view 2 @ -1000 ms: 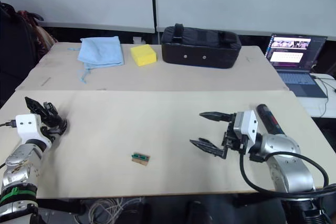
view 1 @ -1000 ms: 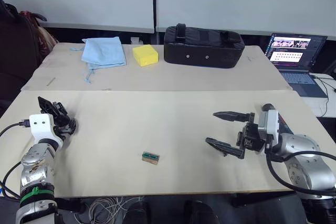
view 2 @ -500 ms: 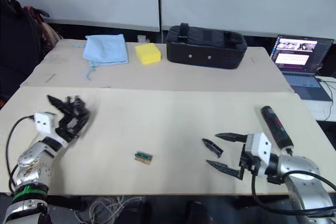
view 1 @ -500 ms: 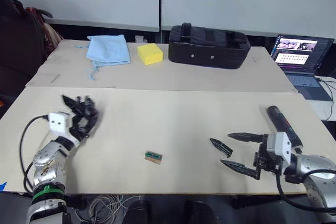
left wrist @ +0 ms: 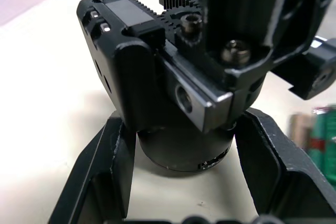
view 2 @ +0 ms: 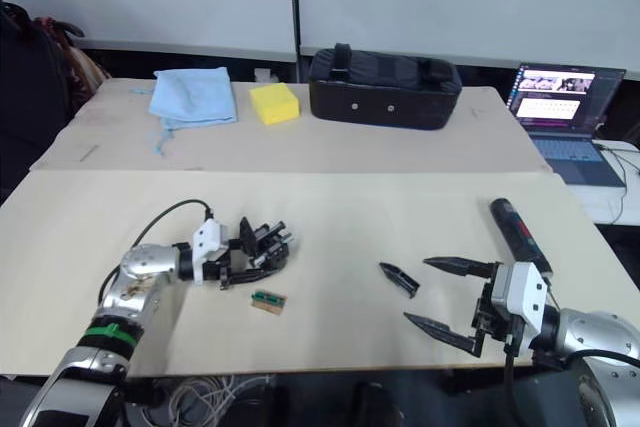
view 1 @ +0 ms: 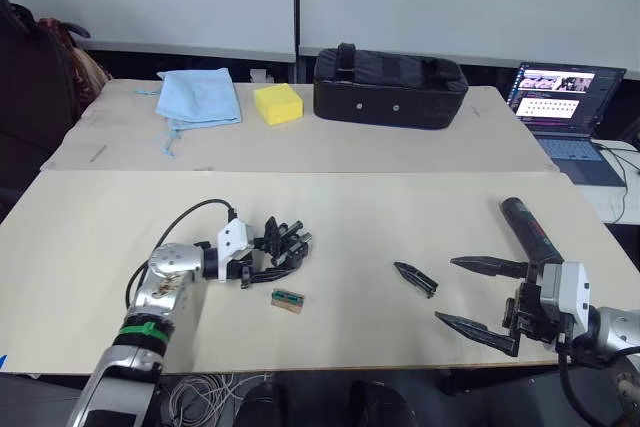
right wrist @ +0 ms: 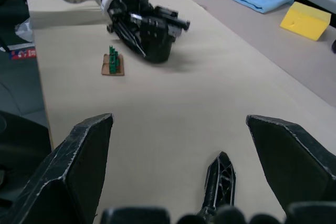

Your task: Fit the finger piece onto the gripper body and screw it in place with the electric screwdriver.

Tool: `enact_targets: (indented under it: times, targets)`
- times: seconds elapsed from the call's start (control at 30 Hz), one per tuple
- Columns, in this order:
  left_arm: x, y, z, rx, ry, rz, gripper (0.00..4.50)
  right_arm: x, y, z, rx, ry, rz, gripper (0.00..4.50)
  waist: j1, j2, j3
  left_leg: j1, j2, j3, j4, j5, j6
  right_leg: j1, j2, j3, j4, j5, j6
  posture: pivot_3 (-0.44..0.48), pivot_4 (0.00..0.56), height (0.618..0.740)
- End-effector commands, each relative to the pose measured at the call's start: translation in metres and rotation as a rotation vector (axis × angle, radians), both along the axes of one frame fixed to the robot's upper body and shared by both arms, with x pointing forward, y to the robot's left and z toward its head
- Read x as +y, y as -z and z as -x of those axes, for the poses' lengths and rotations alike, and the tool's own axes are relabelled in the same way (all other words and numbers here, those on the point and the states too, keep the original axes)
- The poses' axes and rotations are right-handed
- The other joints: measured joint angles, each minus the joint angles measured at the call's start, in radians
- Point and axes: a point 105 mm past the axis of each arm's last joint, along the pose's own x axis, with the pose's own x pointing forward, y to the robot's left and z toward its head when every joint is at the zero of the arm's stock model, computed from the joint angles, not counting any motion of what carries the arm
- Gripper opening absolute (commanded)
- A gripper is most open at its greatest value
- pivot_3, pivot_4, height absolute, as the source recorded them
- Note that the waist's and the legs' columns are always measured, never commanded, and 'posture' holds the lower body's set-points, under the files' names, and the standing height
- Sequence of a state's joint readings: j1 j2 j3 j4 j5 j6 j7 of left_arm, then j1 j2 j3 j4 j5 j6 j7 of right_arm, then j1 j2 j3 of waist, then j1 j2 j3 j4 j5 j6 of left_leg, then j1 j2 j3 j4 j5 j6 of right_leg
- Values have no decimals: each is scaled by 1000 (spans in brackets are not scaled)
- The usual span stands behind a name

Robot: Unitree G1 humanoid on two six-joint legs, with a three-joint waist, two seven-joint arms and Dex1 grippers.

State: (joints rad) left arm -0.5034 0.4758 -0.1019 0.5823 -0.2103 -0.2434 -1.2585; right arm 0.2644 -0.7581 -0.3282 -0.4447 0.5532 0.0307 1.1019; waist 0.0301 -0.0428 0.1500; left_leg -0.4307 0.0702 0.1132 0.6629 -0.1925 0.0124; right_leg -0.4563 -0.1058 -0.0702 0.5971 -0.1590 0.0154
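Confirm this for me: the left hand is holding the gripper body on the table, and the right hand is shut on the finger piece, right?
Not quite. The left hand does hold the gripper body on the table, but the right hand is open and holds nothing; the finger piece lies on the table beside it, as the left eye view shows.

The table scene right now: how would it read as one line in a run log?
left gripper: shut on gripper body | right gripper: open, empty | finger piece: on table | electric screwdriver: on table, untouched

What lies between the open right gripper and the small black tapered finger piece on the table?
Nothing visible: bare tabletop separates the right gripper from the small black tapered finger piece. The thick black cylindrical electric screwdriver lies off to the side.
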Motion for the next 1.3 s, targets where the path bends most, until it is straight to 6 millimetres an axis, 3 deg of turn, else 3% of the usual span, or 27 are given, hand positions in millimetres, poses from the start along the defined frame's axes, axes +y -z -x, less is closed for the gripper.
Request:
enact_targets:
  times: [0.03, 0.43, 0.5, 0.6, 0.77, 0.93, 1.3]
  targets:
    - [-8, -17, -10, -97, 12, 4, 2266, 2, -9, 4, -31, 5, 1, 4500, 7, 0, 0, 0, 0, 0, 0, 0, 0, 0, 0, 0, 0, 0, 0, 0, 150, 740]
    - [12, 1, -14, -26, -62, -80, 2266, 4, -13, 3, -34, 16, -8, 4500, 6, 0, 0, 2, -1, 0, 0, 0, 1, 1, 0, 1, 1, 0, 0, 0, 150, 740]
    - [14, 1, -12, -3, -67, -61, 3305, 3, -13, 3, -34, 16, -6, 4500, 5, 0, 0, 2, -1, 0, 0, 0, 1, 1, 0, 1, 1, 0, 0, 0, 150, 740]
    - [23, -2, -8, 2, -101, -27, 4465, 2, -12, 3, -33, 20, -4, 4500, 2, 0, 0, 2, -1, -1, 0, 0, 1, 1, 0, 1, 1, 0, 0, 0, 150, 740]
    - [37, -8, 11, -3, -187, 48, 4465, 3, -10, 5, -28, 31, -9, 4500, -4, 1, 0, 2, 0, -1, 0, 0, 1, 1, 0, 2, 0, 0, 0, 0, 150, 740]
    - [26, -9, 33, 26, -218, 111, 4465, 4, -8, 4, -25, 36, -14, 4500, 0, 1, 0, 3, -1, -3, 0, -2, -3, 1, -1, 2, 1, 0, 0, 0, 150, 740]
    - [-10, 7, 25, 75, -379, 169, 4465, 8, -7, 5, -20, 32, -28, 4500, 10, 1, 0, 3, -2, -1, 0, -5, -7, 2, -1, 2, 1, 0, 0, 0, 150, 740]
